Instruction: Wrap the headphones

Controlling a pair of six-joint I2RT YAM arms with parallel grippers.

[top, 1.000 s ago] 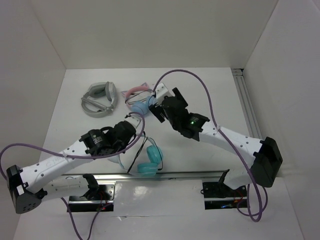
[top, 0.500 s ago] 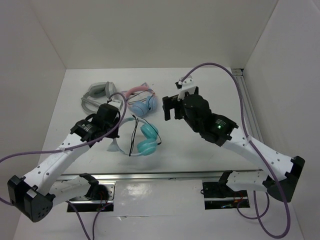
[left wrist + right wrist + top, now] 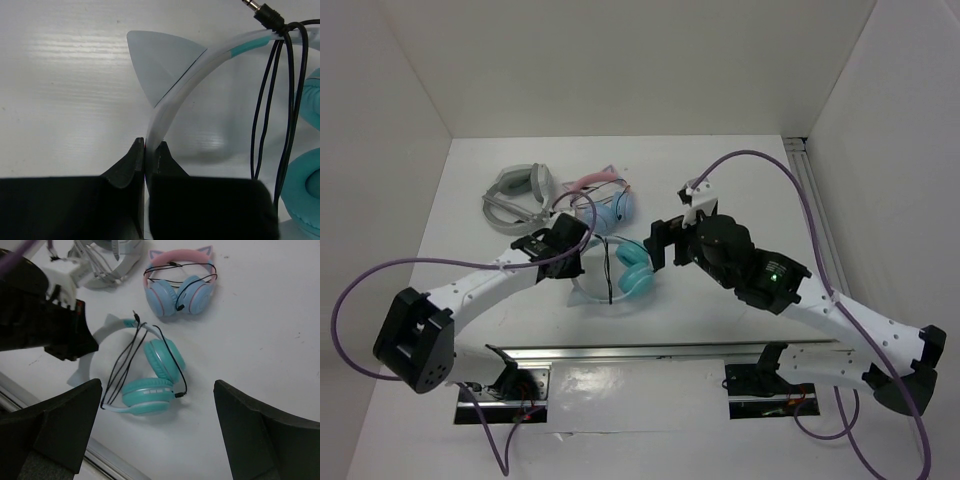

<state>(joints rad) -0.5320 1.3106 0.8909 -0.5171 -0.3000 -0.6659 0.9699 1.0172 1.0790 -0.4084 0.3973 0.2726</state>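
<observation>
Left tool [image 3: 146,150] pinched tight on the whitish headband [image 3: 170,105] of the headphones [image 3: 625,270], held up off the bench [image 3: 720,170], black cable [image 3: 260,110] looped across, teal cups [image 3: 160,360] at 3 o'clock of that grip; right tool [image 3: 658,244] spread wide, empty, at 2 o'clock; pink pair [image 3: 180,285] at 12.

The headphones [image 3: 162,360] have teal ear cups, a milky translucent headband with a teal strip near one end, pale grey-white cat ears and a thin black cable [image 3: 267,22] tipped in silver. The second pair [image 3: 180,287] is pink-banded with light blue cups — the third pair [image 3: 107,260] plain grey. The left hand [image 3: 148,147] is matte black; the counter [image 3: 260,315] is white.
</observation>
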